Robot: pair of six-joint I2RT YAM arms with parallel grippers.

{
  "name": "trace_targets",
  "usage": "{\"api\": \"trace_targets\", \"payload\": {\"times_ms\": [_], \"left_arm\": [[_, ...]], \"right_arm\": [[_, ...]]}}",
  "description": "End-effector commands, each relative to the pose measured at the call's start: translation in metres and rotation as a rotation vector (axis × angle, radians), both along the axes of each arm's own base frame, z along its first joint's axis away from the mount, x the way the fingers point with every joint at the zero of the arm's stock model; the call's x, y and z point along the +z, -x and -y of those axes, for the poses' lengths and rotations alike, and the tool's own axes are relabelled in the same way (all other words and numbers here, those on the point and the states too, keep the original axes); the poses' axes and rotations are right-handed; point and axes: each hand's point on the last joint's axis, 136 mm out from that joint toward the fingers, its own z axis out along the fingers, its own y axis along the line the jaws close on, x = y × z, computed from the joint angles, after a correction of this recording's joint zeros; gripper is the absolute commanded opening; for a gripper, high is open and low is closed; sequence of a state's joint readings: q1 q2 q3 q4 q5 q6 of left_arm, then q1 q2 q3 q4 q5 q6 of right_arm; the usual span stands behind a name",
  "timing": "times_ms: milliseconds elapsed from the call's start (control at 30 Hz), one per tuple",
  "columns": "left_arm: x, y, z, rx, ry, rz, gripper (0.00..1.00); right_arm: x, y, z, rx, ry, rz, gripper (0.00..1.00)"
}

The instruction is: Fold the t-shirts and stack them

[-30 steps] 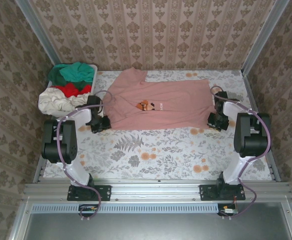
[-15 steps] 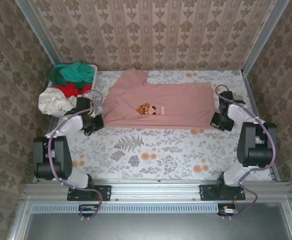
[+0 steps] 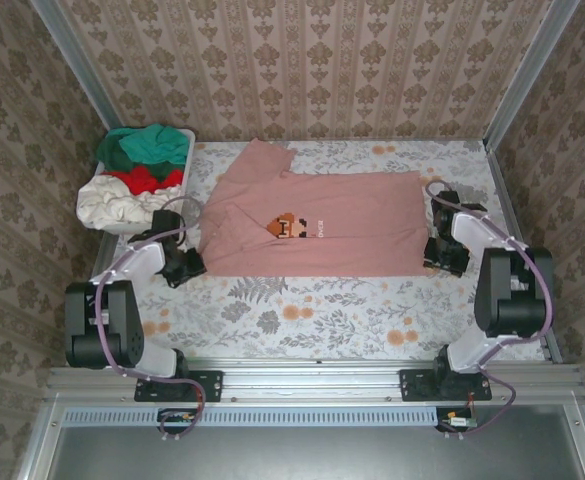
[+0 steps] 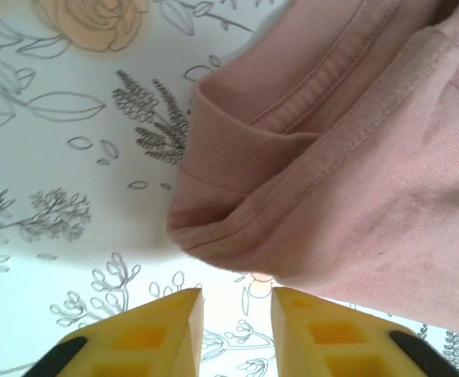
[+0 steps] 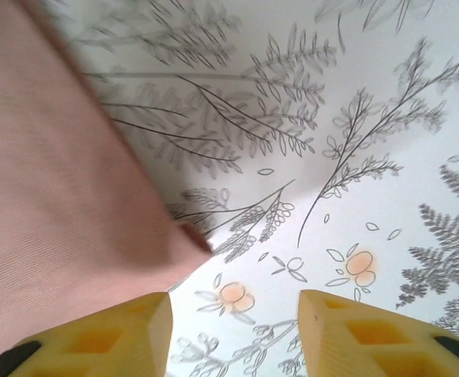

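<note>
The pink t-shirt (image 3: pixel 317 225) lay lengthwise across the bench (image 3: pixel 302 312), between the left tool (image 3: pixel 185 265) and the right tool (image 3: pixel 444 256), both parted and empty.

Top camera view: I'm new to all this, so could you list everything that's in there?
pink t-shirt: one, dusty pink with a small pixel print, partly folded on the far half of the table
teal-green t-shirt: one, teal, far end of the basket pile
red t-shirt: one, red, middle of the pile
cream t-shirt: one, cream, near end of the pile
laundry basket: one, white, far left corner
table: one, white floral cover, under everything
walls: three, brown patterned paper, around the table
left gripper: one, yellow fingers, open and empty, by the pink t-shirt's left end
right gripper: one, yellow fingers, open and empty, by its right end
</note>
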State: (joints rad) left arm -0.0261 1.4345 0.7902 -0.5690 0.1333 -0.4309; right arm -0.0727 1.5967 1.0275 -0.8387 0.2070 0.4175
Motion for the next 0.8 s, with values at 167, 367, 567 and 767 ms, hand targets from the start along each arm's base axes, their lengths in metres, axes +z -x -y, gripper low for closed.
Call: {"api": "trace_targets", "payload": {"times_ms": [167,367,567,767], "left_arm": [[0.071,-0.032,0.013,-0.092,-0.103,0.152,0.45],[0.064,-0.064,0.095,-0.282,-0.009,0.185,0.44],[0.01,-0.079,0.106,-0.287,0.037,0.089,0.44],[-0.018,-0.07,0.084,-0.223,0.052,0.03,0.43]], "right_arm": [[0.012,-0.071,-0.018,0.05,-0.109,0.162,0.48],[-0.026,-0.107,-0.01,0.02,-0.13,0.083,0.4],[-0.031,-0.093,0.013,-0.033,-0.041,0.011,0.37],[-0.017,-0.075,0.029,-0.073,-0.027,0.018,0.38]]}}
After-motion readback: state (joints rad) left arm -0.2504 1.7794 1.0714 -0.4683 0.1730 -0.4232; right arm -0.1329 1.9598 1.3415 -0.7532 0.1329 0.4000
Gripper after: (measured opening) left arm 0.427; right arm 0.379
